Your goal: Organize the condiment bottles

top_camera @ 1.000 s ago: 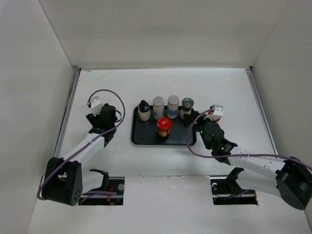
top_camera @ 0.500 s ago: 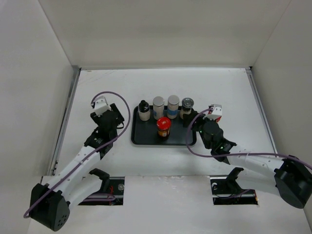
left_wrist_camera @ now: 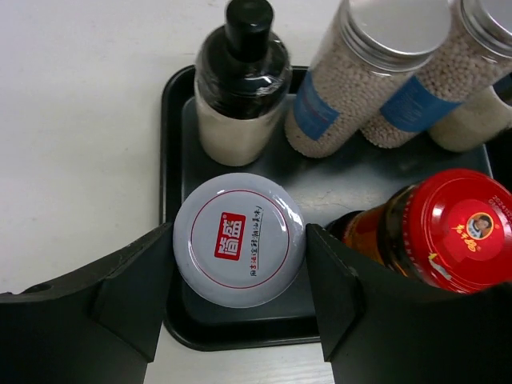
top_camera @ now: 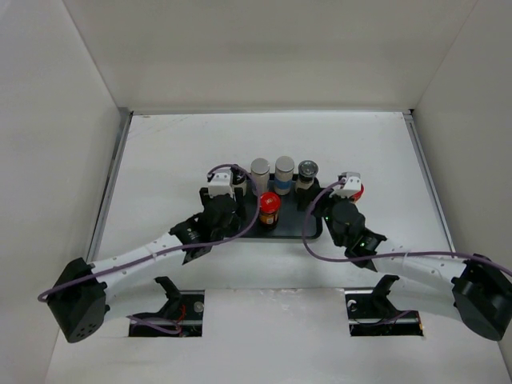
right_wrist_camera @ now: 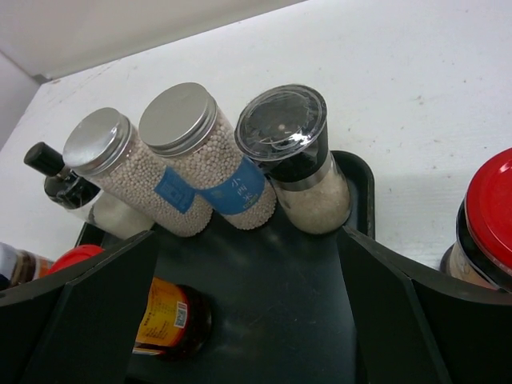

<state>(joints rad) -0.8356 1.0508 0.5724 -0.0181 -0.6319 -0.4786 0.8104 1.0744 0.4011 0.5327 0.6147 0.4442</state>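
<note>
Left wrist view: my left tool (left_wrist_camera: 240, 276) is clamped on the white-lidded jar (left_wrist_camera: 238, 238), which is held in the air above the tray's (left_wrist_camera: 344, 180) near-left corner just beside a red-lidded jar (left_wrist_camera: 448, 232). My right tool (right_wrist_camera: 248, 272) hangs spread wide over the tray's right side.

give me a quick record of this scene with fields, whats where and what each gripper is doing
holder: black tray
back row: black-capped bottle, blue-labelled cylinders, clear-lidded shaker
front of tray: red-lidded jar
outside tray: second red-lidded jar, to its right
left gripper: shut on white-lidded jar above tray's near left corner
right gripper: open, empty, over tray's right end
</note>
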